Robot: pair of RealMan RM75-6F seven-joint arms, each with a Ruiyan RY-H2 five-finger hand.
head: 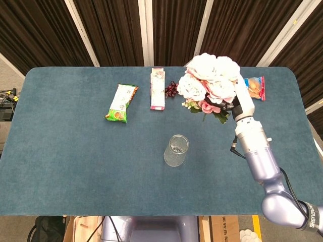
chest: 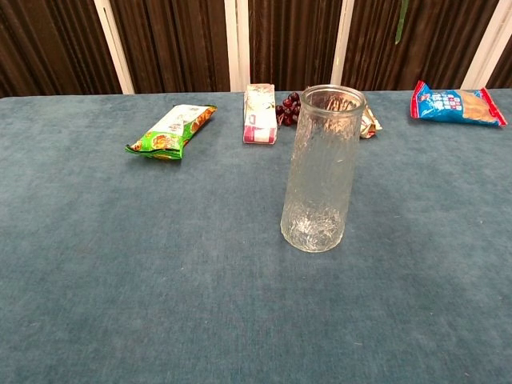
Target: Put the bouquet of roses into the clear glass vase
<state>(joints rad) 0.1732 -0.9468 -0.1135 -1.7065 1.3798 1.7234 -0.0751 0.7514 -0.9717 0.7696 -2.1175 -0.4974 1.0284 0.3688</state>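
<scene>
1. The right hand [head: 241, 103] grips the bouquet of roses [head: 209, 83], raised above the tabletop [head: 65, 151] with its blooms at about 1 o'clock from the clear glass vase [head: 175, 150].
2. The vase stands upright near the tabletop's middle.
3. A green snack packet [head: 121, 103] lies at 10 o'clock from the vase.
4. A blue snack packet [chest: 457, 104] lies at 2 o'clock.

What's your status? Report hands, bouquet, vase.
Right hand grips bouquet of roses, raised high. Left hand not in view. Clear glass vase upright, empty, nothing over its mouth.
</scene>
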